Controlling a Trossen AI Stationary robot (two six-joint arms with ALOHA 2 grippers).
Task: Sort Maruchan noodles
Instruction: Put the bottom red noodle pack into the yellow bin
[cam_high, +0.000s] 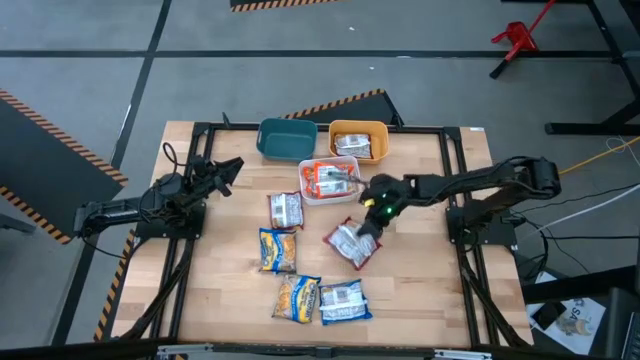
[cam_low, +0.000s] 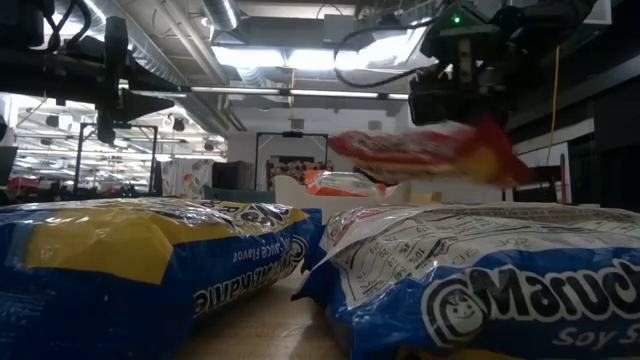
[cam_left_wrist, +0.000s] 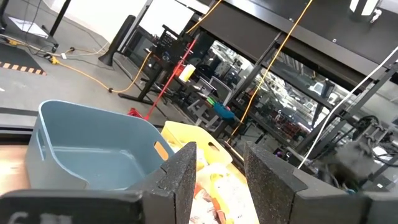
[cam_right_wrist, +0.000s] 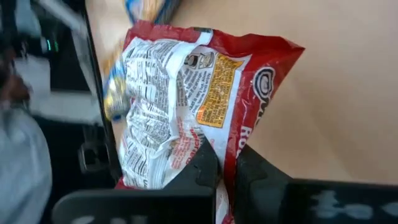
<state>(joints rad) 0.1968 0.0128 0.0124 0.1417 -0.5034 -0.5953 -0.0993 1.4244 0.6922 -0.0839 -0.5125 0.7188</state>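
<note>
Packets: four on table (cam_high: 420, 300); right pincer (cam_high: 372, 236) grips fifth, red packet (cam_high: 350, 243).

Three open plastic bins stand beyond the right gripper (cam_high: 368, 226): one teal rectangular bin (cam_high: 287, 139), one orange rectangular bin (cam_high: 358, 140), one white rectangular bin (cam_high: 328, 180).

Flat plastic ramen packets, several visible:
- one red-and-white packet (cam_high: 350, 243) pinched in that gripper;
- orange-red packets (cam_high: 330, 178) in the white bin;
- one pale packet (cam_high: 347, 144) in the orange bin;
- four lying loose on the wooden table (cam_high: 420, 280): maroon-white (cam_high: 285, 209), two blue-yellow (cam_high: 278, 250) (cam_high: 297, 298), one blue-white (cam_high: 344, 301).
</note>
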